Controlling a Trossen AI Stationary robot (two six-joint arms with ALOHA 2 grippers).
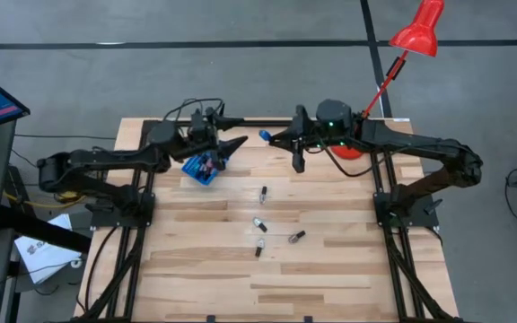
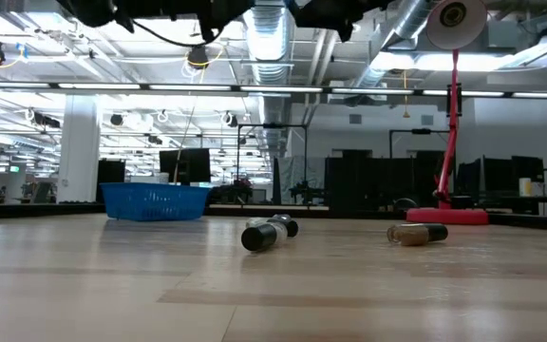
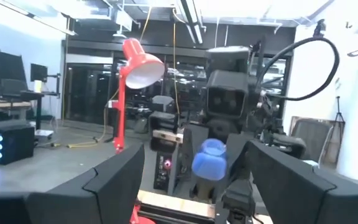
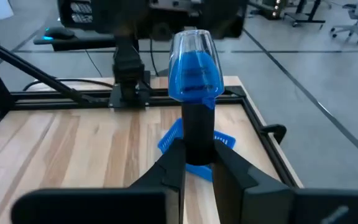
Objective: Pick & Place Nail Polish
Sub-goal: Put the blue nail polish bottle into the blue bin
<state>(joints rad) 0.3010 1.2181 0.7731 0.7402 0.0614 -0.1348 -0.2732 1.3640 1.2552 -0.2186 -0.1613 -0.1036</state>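
Blue bottle: 1 nail polish bottle [image 4: 194, 71] with a blue glass body and dark cap, pinched by the cap between the fingers of the right end effector [image 4: 197, 163], body pointing away from the wrist.
Held bottle position: raised above the far part of the surface, between the 2 arms, seen in the high view at [image 1: 264, 135].
Loose bottles: 4 bottles lie on their sides on the surface near its middle, apart from each other, at [image 1: 263, 192], [image 1: 259, 223], [image 1: 297, 237] and [image 1: 260, 247].
Right end effector: pressed onto the cap of the blue bottle; arm reaches in from the right toward the far centre.
Left end effector [image 1: 232, 144]: fingers spread, holding nothing; it hangs at the far left, well above the blue bin.
Blue bin [image 1: 201, 168]: blue plastic basket standing on the far left of the surface; contents too small to tell.
Surface [image 1: 330, 269]: pale wooden planks.
Red lamp [image 1: 417, 31]: stands at the far right corner.
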